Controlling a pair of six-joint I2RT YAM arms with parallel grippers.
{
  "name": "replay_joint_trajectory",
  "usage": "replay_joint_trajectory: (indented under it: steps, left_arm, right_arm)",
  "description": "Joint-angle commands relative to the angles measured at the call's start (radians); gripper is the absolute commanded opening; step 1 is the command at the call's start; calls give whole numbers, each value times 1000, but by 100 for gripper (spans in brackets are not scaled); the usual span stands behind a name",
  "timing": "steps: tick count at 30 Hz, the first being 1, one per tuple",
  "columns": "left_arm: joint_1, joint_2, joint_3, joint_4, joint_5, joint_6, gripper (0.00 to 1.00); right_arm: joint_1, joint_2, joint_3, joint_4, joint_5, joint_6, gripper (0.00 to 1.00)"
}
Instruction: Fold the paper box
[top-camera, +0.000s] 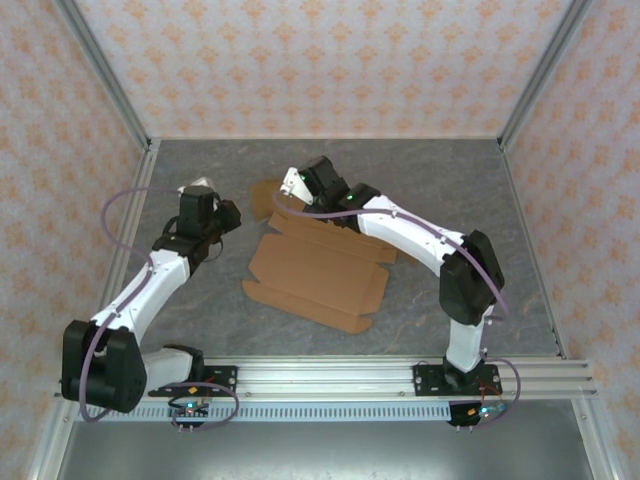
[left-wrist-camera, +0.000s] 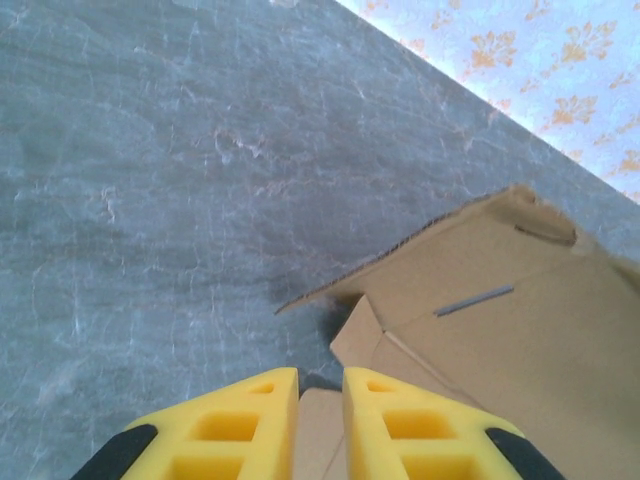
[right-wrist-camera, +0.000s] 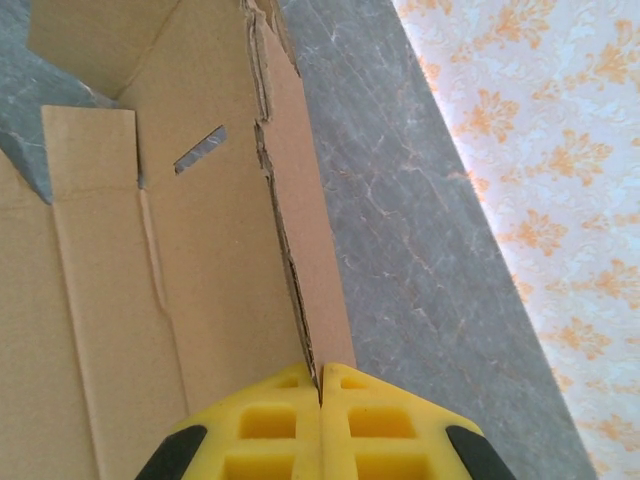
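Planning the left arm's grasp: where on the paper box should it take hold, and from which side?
Likely the lifted flap at the far-left corner of the paper box, coming from the left: its edge stands off the table, leaving room to pinch.

**Surroundings only**

Desk (top-camera: 420, 170): grey, marble-like top with pale veining, same finish in the left wrist (left-wrist-camera: 150, 200) and right wrist (right-wrist-camera: 400, 230) views. Wallpaper with a pale orange floral pattern covers the back wall (top-camera: 320, 60), left wall (top-camera: 50, 150) and right wall (top-camera: 600, 200). Metal frame posts (top-camera: 100, 68) stand in the back corners. An aluminium rail (top-camera: 330, 378) runs along the near desk edge, with a perforated strip (top-camera: 330, 410) just in front of it.
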Motion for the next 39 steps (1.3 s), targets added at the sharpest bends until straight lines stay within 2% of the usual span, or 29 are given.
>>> replay_joint_trajectory:
  steps: [1, 13, 27, 33, 39]
  left_arm:
    - [13, 28, 64, -10, 27, 52, 22]
    - [30, 79, 100, -19, 25, 148, 30]
    - [32, 110, 129, -27, 95, 259, 36]
    - [33, 119, 184, -58, 116, 213, 36]
    - [32, 118, 206, -53, 185, 91, 35]
  right_arm:
    - [23, -17, -62, 50, 71, -37, 0]
    - [35, -50, -127, 134, 97, -62, 0]
    - [58, -71, -187, 231, 138, -113, 0]
    - [72, -86, -243, 309, 155, -147, 0]
    - [91, -90, -304, 409, 196, -203, 0]
